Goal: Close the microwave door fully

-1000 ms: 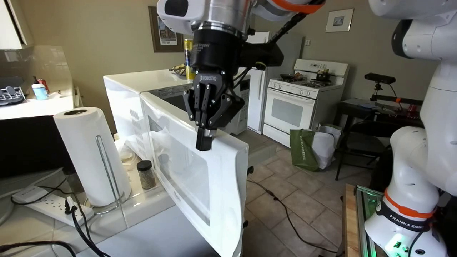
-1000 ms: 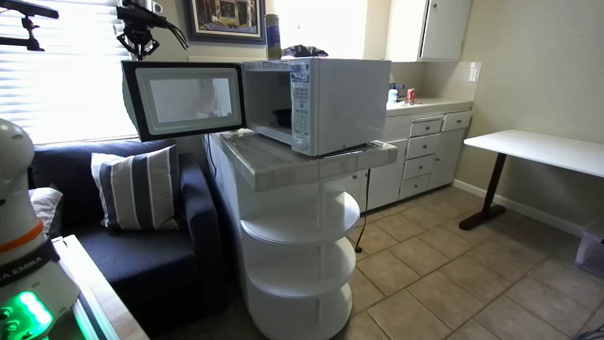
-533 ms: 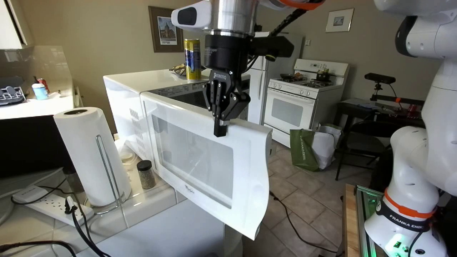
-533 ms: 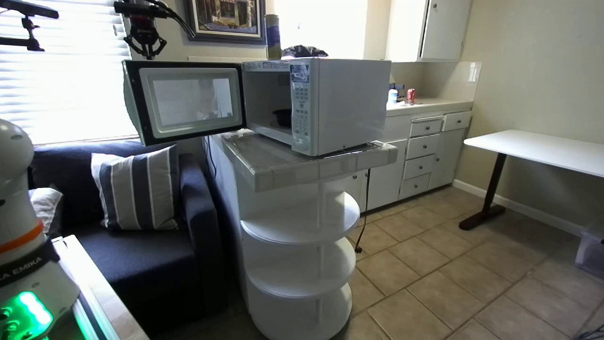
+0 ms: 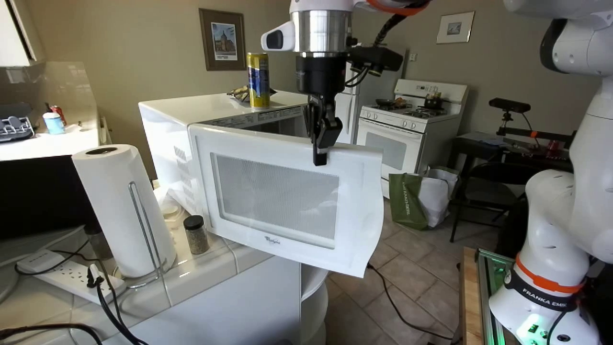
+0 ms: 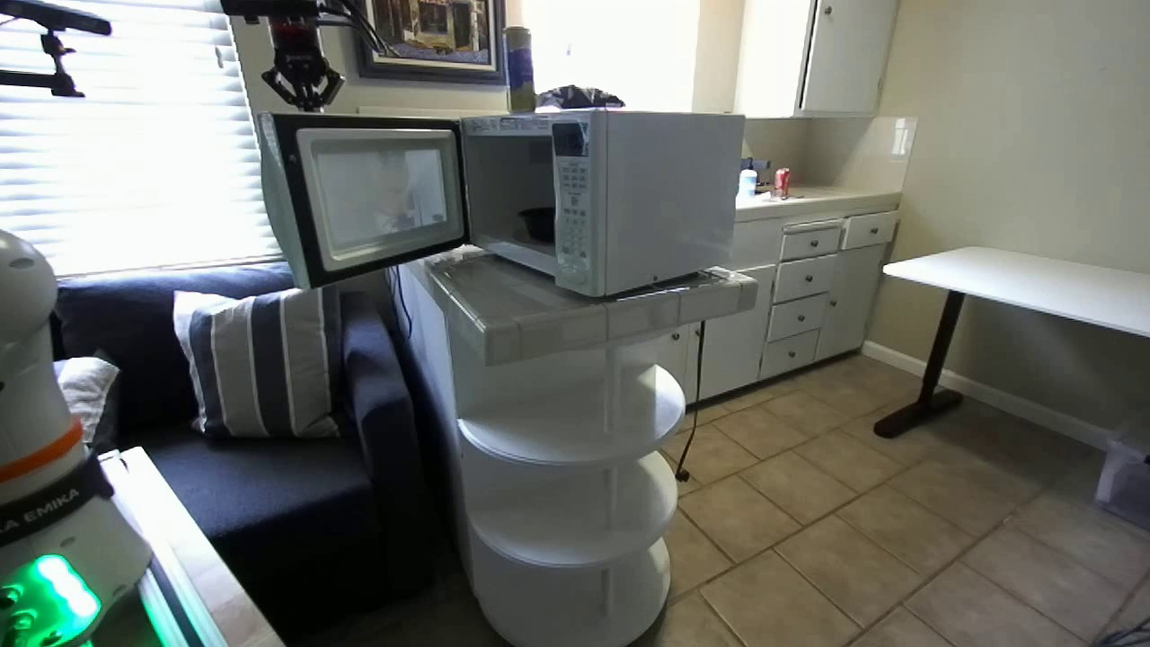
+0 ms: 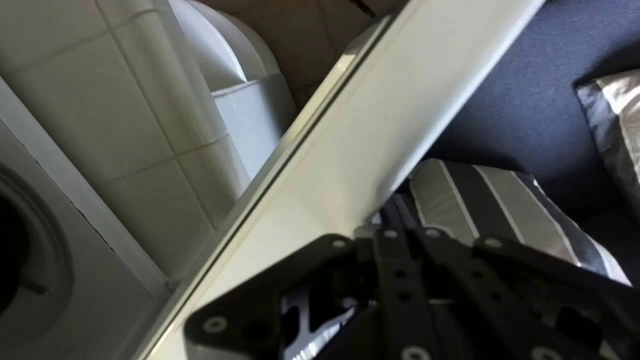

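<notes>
One tiled counter [image 6: 557, 320] bears the white microwave [image 6: 642, 199]. The microwave door [image 5: 287, 199] stands well open, hinged at the microwave's front and jutting past the counter's edge. I point my gripper [image 5: 320, 156] down at the door's top edge, fingers together, against the outer face. A tall can [image 5: 259, 81] stands on the microwave; a black-lidded jar [image 5: 196, 235] on the counter, near the door's hinged end.
</notes>
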`<action>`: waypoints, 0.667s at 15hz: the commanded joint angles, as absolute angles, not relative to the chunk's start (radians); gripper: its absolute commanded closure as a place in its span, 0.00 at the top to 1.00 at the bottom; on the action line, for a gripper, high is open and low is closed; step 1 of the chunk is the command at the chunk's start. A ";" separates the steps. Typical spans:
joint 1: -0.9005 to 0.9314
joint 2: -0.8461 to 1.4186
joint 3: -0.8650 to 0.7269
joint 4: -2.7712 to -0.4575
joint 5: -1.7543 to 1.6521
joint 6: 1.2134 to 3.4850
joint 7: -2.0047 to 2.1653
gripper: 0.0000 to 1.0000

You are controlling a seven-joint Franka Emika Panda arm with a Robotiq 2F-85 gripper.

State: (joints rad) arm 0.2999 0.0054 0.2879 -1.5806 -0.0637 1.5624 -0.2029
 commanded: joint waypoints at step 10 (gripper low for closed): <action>0.159 -0.261 0.163 -1.848 -0.197 1.564 -0.091 0.00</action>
